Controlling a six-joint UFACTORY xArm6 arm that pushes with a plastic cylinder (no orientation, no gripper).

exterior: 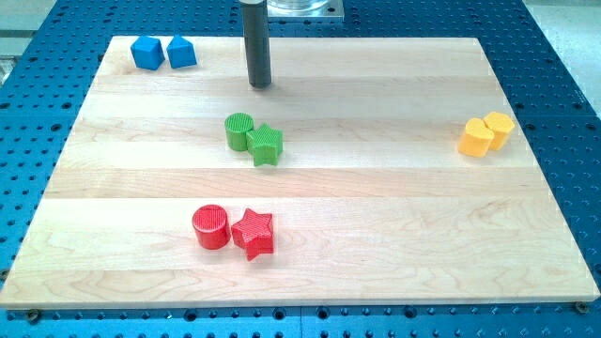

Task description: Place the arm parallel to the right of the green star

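The green star (267,145) lies near the middle of the wooden board (376,188), touching a green cylinder (239,130) on its upper left. My tip (260,84) stands on the board above the green pair, a short way toward the view's top from the star and slightly left of it. It touches no block.
A red cylinder (211,227) and a red star (254,233) sit side by side near the view's bottom. Two blue blocks (147,53) (181,52) lie at the top left corner. Two yellow blocks (476,139) (499,129) sit at the right.
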